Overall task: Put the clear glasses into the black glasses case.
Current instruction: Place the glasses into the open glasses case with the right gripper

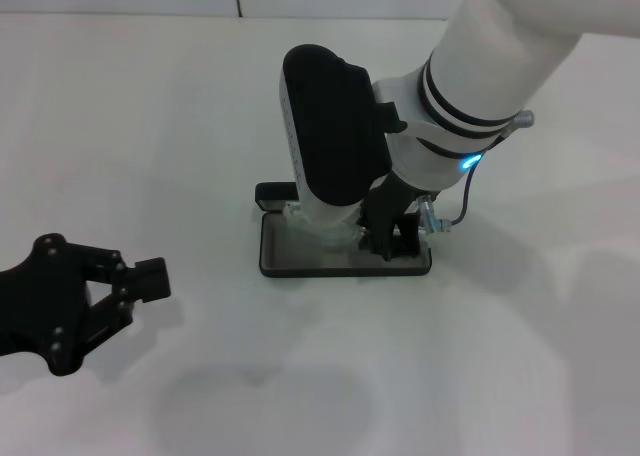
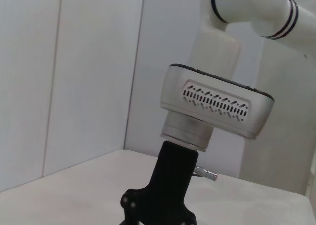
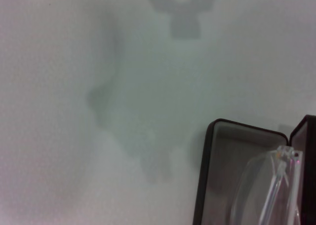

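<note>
Clear glasses (image 3: 276,185) hang at the right gripper (image 1: 385,238), directly over the open black glasses case (image 1: 300,261) on the bench (image 1: 150,126); whether its fingers clamp them I cannot tell. A curved temple could catch the case rim beneath it and tip out. Left gripper (image 1: 140,281) idles nearly closed, well apart.

the black rectangular hinged glasses case (image 1: 300,261) lies open at the middle of the white table (image 1: 150,126). the clear plastic wraparound glasses (image 3: 269,185) hang at the right gripper, over it. the right gripper (image 1: 392,238) stands directly over the case; the left gripper (image 1: 125,291) is well apart, to the left and nearer the robot.
</note>
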`<action>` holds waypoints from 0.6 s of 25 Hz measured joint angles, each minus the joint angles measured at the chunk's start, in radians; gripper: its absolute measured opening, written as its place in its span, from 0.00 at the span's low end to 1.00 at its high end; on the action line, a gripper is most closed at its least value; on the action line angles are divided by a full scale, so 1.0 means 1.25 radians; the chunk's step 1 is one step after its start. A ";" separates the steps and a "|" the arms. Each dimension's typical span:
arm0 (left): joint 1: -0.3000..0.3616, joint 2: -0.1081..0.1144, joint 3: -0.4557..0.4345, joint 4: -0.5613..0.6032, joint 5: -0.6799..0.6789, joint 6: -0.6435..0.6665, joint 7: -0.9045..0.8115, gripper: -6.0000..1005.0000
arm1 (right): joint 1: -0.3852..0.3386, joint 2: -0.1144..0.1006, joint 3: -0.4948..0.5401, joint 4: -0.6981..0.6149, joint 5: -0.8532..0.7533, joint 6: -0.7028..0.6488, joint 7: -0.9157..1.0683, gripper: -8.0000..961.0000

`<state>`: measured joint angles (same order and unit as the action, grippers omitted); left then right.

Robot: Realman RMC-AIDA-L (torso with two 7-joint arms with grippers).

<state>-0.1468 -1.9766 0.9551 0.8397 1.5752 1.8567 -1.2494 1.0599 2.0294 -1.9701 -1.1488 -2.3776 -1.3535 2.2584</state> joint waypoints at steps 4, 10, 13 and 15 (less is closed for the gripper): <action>0.003 0.001 -0.004 0.000 0.000 0.001 0.000 0.06 | 0.000 0.000 -0.001 0.000 0.000 0.004 0.000 0.18; 0.003 0.001 -0.005 0.000 0.002 0.002 0.000 0.06 | 0.000 0.000 -0.008 0.000 0.000 0.009 0.002 0.18; 0.003 0.001 -0.006 0.002 0.002 0.002 0.000 0.06 | 0.000 0.000 -0.012 0.000 0.001 0.014 0.005 0.18; 0.001 0.001 -0.006 0.001 0.003 0.002 0.000 0.06 | 0.000 0.000 -0.013 0.000 0.002 0.016 0.006 0.18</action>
<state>-0.1451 -1.9757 0.9479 0.8415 1.5784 1.8592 -1.2497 1.0600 2.0294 -1.9862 -1.1492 -2.3753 -1.3330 2.2662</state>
